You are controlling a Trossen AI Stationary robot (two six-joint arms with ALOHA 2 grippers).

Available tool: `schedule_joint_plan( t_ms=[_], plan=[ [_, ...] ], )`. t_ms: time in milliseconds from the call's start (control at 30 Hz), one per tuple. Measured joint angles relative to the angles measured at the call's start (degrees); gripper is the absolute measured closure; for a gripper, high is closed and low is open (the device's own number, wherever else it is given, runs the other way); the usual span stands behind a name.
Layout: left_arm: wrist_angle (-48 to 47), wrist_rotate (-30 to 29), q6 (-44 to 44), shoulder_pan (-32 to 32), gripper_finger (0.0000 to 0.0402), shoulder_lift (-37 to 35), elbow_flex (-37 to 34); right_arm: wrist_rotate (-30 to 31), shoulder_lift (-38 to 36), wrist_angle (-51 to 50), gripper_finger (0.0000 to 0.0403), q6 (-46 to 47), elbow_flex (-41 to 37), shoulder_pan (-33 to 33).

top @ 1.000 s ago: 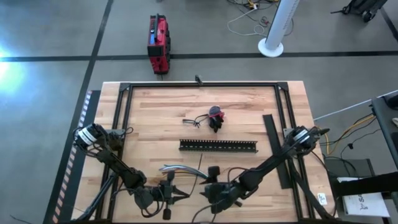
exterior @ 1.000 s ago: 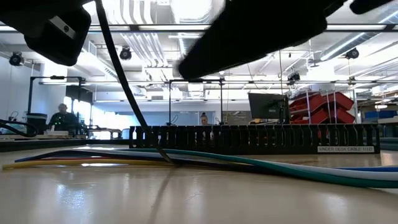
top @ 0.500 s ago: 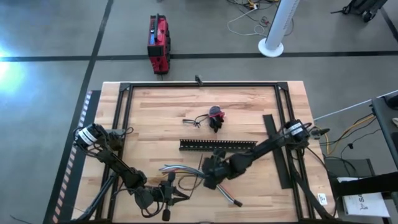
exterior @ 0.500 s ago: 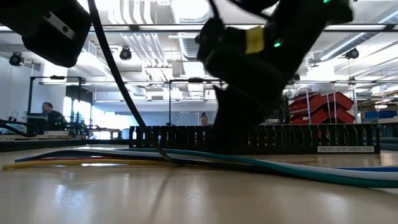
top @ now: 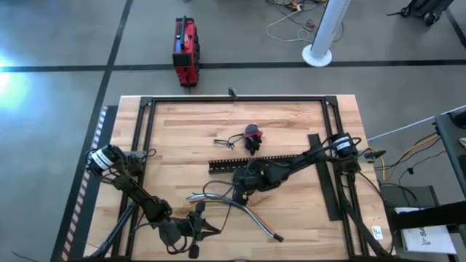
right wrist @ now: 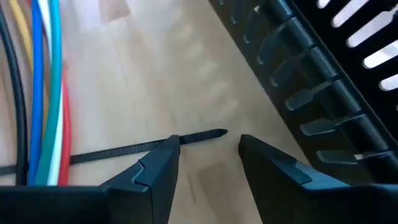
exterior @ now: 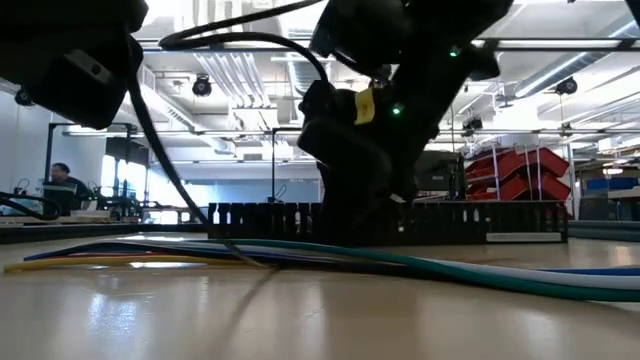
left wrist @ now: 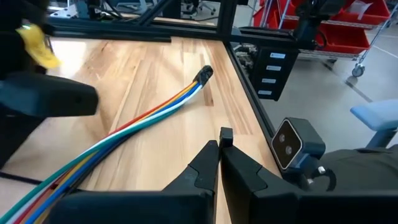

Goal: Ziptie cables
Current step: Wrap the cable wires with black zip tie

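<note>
High view: wooden table [top: 182, 145], grey floor [top: 65, 44] around.

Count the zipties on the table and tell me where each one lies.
1. The ziptie slopes from the left gripper down to the table, passing under the cables, its tip between the right end effector fingers, beside the slotted duct. Others may be hidden.
</note>
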Motion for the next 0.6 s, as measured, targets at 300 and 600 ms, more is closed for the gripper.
schedule_joint_plan(
  t_ms=[300, 600],
  plan=[
    [-1.62, -1.01, -0.09, 0.04, 0.0402, 0.00, 0.00, -6.03, -0.87, -0.04, 0.0230, -8.14, -0.11, -7.40],
    [-4.59, -2.10, -2.62, 0.13, 0.0402, 0.00, 0.00, -5.99, -11.01, 9.44, 0.0228, -11.04, -11.87, -3.52]
  ],
)
